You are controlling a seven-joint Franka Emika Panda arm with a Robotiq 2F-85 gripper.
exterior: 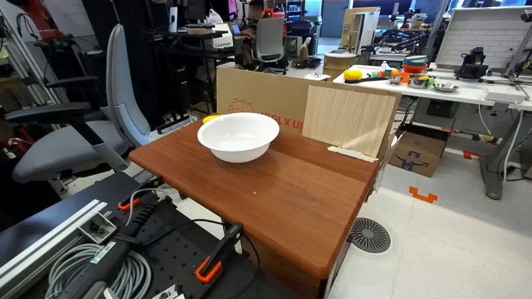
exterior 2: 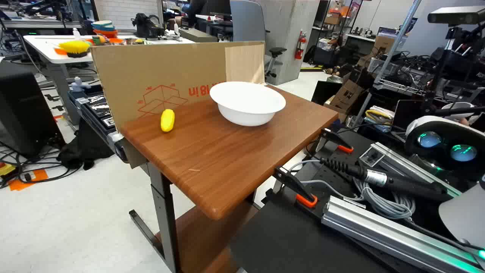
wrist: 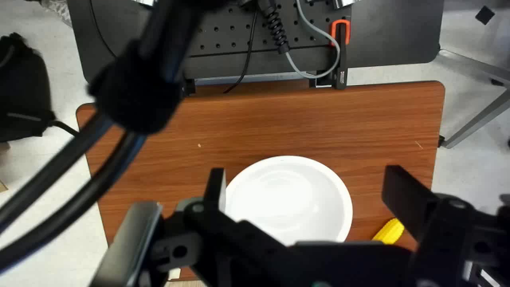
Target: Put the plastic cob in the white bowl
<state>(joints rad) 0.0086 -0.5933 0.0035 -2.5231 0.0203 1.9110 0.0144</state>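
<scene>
The white bowl (exterior: 239,137) stands upright on the brown table in both exterior views (exterior 2: 248,106). The plastic cob (exterior 2: 167,120), yellow and stubby, lies on the table beside the bowl, apart from it. In an exterior view the cob (exterior: 212,118) is partly hidden behind the bowl. My gripper (wrist: 306,169) shows only in the wrist view, wide open and empty, above the table. There the bowl (wrist: 291,195) appears between the fingers, its lower edge hidden by the gripper. The cob (wrist: 389,231) shows by the right finger, partly covered by the gripper body.
A cardboard sheet (exterior 2: 159,76) with a wood panel (exterior: 349,118) stands along the back edge of the brown table (exterior: 266,207). Orange-tipped clamps (exterior: 210,270) grip the edge beside the black perforated base (exterior: 178,249). Dark cables (wrist: 111,159) cross the wrist view at the left.
</scene>
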